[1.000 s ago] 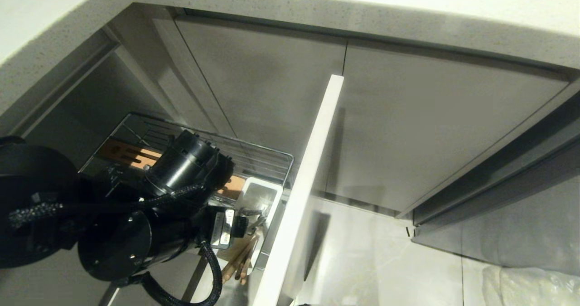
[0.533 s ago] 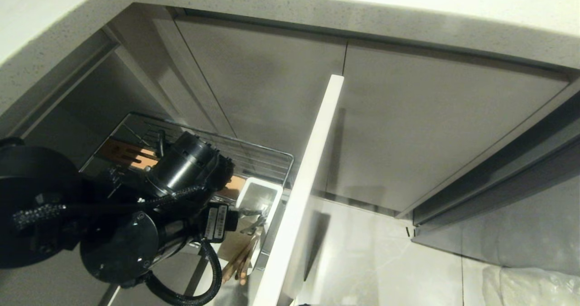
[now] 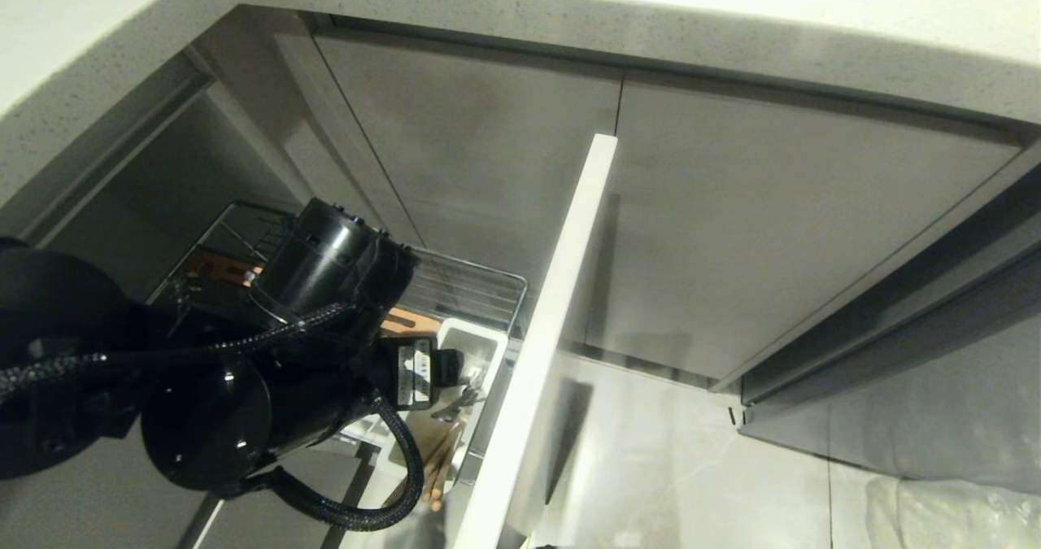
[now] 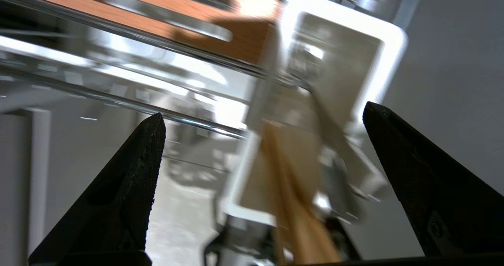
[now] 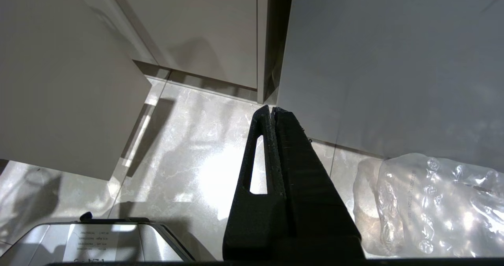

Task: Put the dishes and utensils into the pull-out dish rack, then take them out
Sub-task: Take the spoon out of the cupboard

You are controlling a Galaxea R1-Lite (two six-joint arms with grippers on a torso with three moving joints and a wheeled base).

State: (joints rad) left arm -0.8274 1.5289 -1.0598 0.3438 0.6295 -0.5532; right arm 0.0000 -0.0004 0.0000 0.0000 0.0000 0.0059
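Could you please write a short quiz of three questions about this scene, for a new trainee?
1. True or false: the left gripper is shut on the chopsticks.
2. Multiple choice: where do the chopsticks stand? A) in the white utensil caddy B) on the floor C) in the right gripper
3. Fill in: in the right wrist view, the right gripper's fingers are ____ and hold nothing.

Key
1. False: its jaws stand wide apart, and the chopsticks and the fork lie beyond them, in line with the gap.
2. A: they lean out of the caddy, in the pull-out dish rack beside its front panel.
3. Shut.
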